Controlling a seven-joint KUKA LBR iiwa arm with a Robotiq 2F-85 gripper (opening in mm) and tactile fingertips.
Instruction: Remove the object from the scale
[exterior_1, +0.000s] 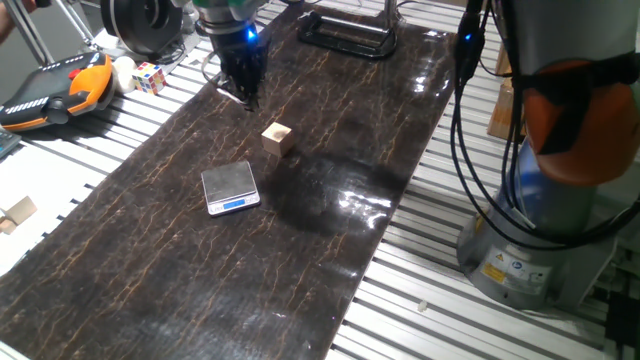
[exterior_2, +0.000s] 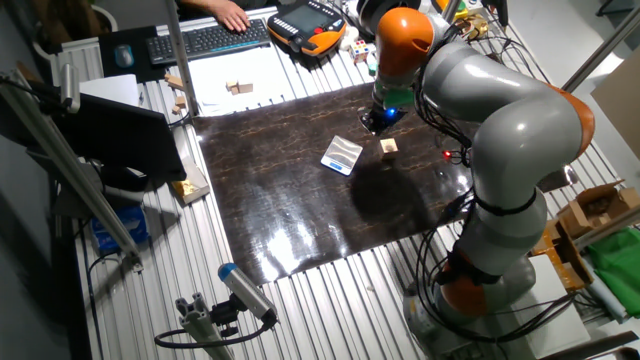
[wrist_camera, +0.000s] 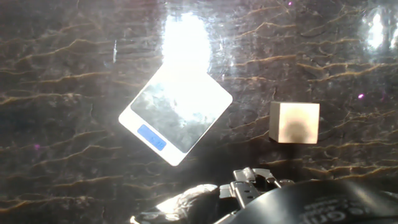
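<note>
The wooden cube sits on the dark marbled mat, just beside the scale and clear of its plate, toward the mat's far edge. The plate is bare. The gripper hangs above the mat near that far edge; whether its fingers are open cannot be told. Judged light, rigid and not fragile, the cube's flat opposite side faces offer a secure pinch.

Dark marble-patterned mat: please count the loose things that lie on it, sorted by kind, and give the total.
Wooden cube: 1
Digital pocket scale: 1
Black frame-like object: 1
Total: 3
The cube rests on the mat beside the scale, not on its plate.
</note>
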